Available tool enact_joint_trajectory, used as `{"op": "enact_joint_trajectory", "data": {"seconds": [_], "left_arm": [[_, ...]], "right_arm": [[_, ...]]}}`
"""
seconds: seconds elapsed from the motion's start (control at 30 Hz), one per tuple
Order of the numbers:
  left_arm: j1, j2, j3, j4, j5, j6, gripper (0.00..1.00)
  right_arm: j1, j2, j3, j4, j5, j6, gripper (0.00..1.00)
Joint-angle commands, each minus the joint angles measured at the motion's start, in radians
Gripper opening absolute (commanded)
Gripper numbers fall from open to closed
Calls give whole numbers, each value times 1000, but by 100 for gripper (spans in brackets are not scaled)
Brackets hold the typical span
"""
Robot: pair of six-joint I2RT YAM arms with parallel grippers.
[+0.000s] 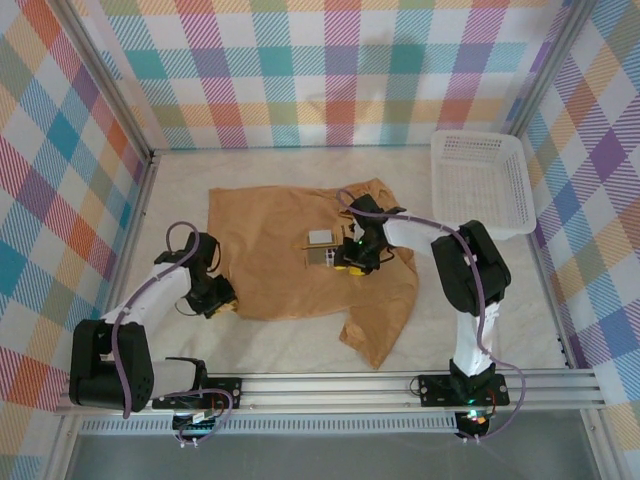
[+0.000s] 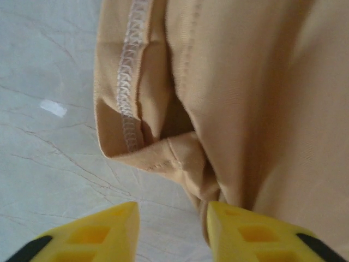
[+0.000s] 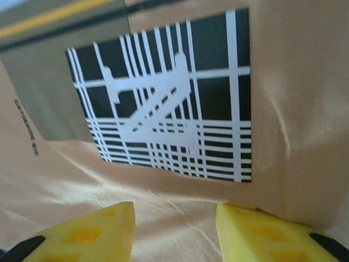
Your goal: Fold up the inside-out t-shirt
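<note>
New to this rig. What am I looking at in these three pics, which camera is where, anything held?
Two small robot arms are bolted at the near edge of a table, each ending in a two-finger tool with yellow fingers. The wide picture is from a fixed camera above and behind them; the other two are from a camera on each wrist, looking past its own fingers. On the table lies a tan t-shirt, spread mostly flat, with an empty white mesh basket at the far right. The left tool sits at the shirt's near left corner, by a stitched seam; its fingers are apart, cloth reaching one. The right tool hovers over a black-and-white printed patch mid-shirt, fingers apart. Neither appears to hold anything.
</note>
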Motion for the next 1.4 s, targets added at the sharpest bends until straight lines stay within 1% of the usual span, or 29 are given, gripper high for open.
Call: {"op": "enact_joint_trajectory", "data": {"seconds": [0.0, 0.07, 0.13, 0.2, 0.3, 0.33, 0.43, 0.5, 0.6, 0.7, 0.87, 1.03, 1.13, 1.23, 1.3, 1.33, 1.37], "left_arm": [[-4, 16, -26, 94, 32, -59, 44], [-6, 35, -36, 138, 33, -73, 45], [-5, 71, -39, 170, 25, -81, 41], [-6, 117, -33, 184, 7, -84, 30], [-4, 155, -28, 195, -23, -91, 7], [-5, 157, -22, 184, -37, -91, 1], [4, 124, 23, 99, -103, -75, 0], [18, 68, 54, 28, -164, -63, 0], [64, -13, 88, -67, -240, -49, 0], [114, -90, 85, -112, -271, -53, 0], [118, -170, 29, -91, -225, -92, 0], [115, -244, -48, -66, -127, -144, 0], [114, -335, -104, -67, -80, -184, 0], [111, -423, -111, -94, -92, -221, 0], [111, -448, -77, -120, -129, -226, 0], [111, -451, -59, -123, -145, -221, 5], [111, -446, -35, -125, -168, -209, 12]], "right_arm": [[-6, -6, 13, 17, 27, 1, 44], [-5, -10, 17, 9, 28, -5, 44], [-7, -9, 17, 3, 35, -8, 44], [-12, 0, 9, 0, 36, -6, 44], [-34, 18, -15, 4, 51, 8, 44], [-43, 25, -26, 2, 60, 15, 43], [-79, 55, -34, -33, 80, 25, 41], [-97, 71, -27, -73, 112, 17, 40], [-125, 94, -18, -107, 137, 10, 40], [-148, 98, -12, -122, 160, 8, 40], [-174, 87, 13, -141, 174, -1, 40], [-173, 86, 58, -153, 152, -9, 40], [-172, 78, 79, -158, 126, -18, 40], [-169, 63, 102, -171, 108, -33, 40], [-166, 48, 117, -185, 93, -49, 41], [-163, 42, 125, -192, 85, -56, 41], [-161, 34, 135, -203, 78, -64, 42]]}}
